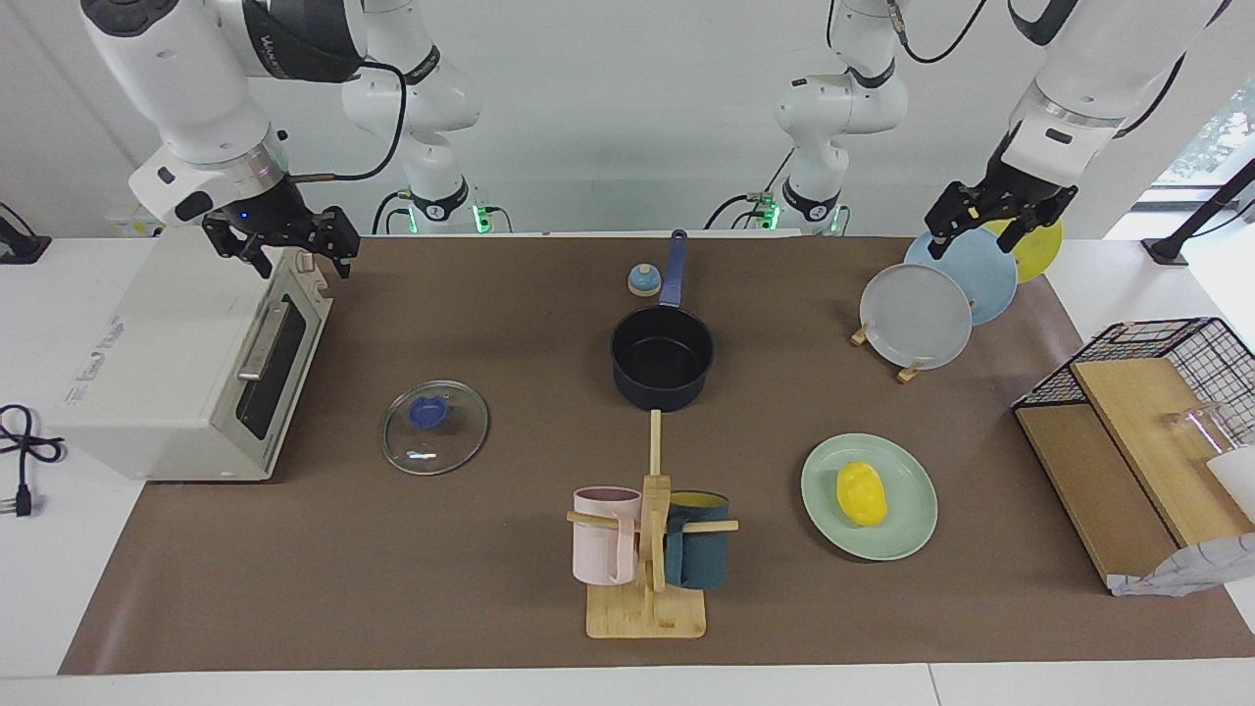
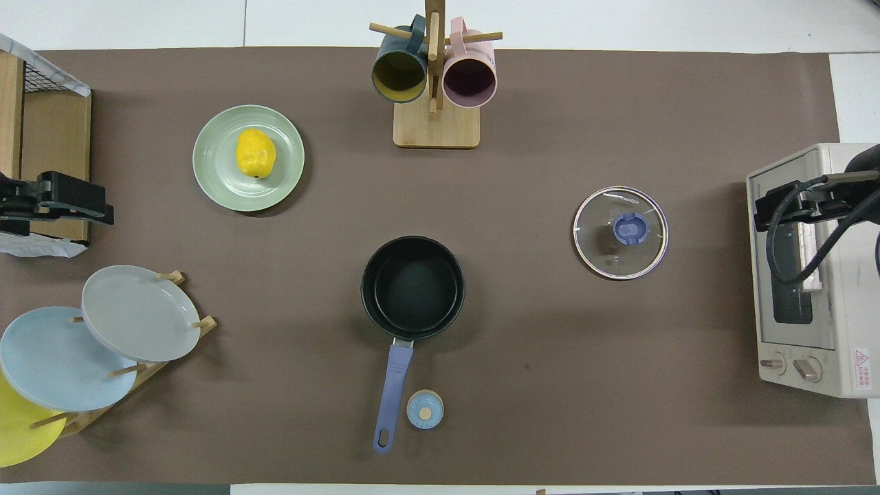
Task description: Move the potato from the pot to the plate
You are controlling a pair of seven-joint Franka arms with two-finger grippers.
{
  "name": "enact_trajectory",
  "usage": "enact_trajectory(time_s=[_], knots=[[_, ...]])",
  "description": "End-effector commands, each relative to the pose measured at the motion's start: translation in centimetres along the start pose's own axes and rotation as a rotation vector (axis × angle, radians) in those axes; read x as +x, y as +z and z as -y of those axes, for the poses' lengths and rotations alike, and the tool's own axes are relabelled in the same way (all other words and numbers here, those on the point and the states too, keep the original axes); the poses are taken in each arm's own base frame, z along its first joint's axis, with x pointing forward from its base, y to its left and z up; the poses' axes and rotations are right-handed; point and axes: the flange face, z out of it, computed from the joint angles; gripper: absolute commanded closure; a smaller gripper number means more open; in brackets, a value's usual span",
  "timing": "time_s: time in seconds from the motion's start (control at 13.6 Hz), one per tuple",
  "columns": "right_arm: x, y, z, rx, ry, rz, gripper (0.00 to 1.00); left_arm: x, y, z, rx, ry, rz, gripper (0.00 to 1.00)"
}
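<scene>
Potato (image 1: 862, 492), a glossy bright yellow oval with a slightly dimpled skin, lies on the pale mint-green plate (image 1: 907, 529) in the facing view, a little toward ten o'clock of the plate's centre and much smaller than it. The dark navy pot (image 1: 662, 358) stands empty at about ten o'clock from the plate, its black inside bare and its blue handle pointing to twelve o'clock. The left gripper (image 1: 992, 224) hangs near the upright plates (image 1: 916, 316) in their rack, fingers spread apart with nothing between them; the right gripper (image 1: 284, 247) hangs over the toaster oven (image 1: 157, 373), also spread open and holding nothing. In the overhead view the potato (image 2: 256, 153) sits just toward twelve o'clock of the middle of the plate (image 2: 220, 179), with the pot (image 2: 413, 287) at four o'clock from it, well apart. The glass lid (image 2: 621, 232) lies flat at two o'clock from the pot.
</scene>
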Motion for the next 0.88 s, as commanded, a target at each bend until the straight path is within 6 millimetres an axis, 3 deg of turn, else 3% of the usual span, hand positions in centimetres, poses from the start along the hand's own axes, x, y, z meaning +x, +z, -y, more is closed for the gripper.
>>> enact_trajectory(time_s=[0.0, 0.15, 0.29, 0.37, 0.81], knots=[[0.0, -0.3, -0.4, 0.005, -0.010, -0.035, 0.00, -2.2, 2.3, 0.0, 0.022, 0.038, 0.022, 0.00], [0.0, -0.4, -0.3, 0.007, -0.011, -0.037, 0.00, -1.4, 2.3, 0.1, 0.018, 0.054, 0.012, 0.00], [-0.1, -0.4, -0.1, 0.014, -0.016, -0.031, 0.00, -0.8, 0.0, -0.2, 0.005, 0.058, -0.006, 0.00], [-0.1, -0.4, 0.1, 0.037, -0.014, -0.031, 0.00, -0.7, -0.3, -0.4, 0.005, 0.061, 0.000, 0.00], [-0.1, -0.4, 0.1, 0.040, -0.017, -0.031, 0.00, -0.9, 0.0, -0.3, 0.006, 0.061, 0.003, 0.00]])
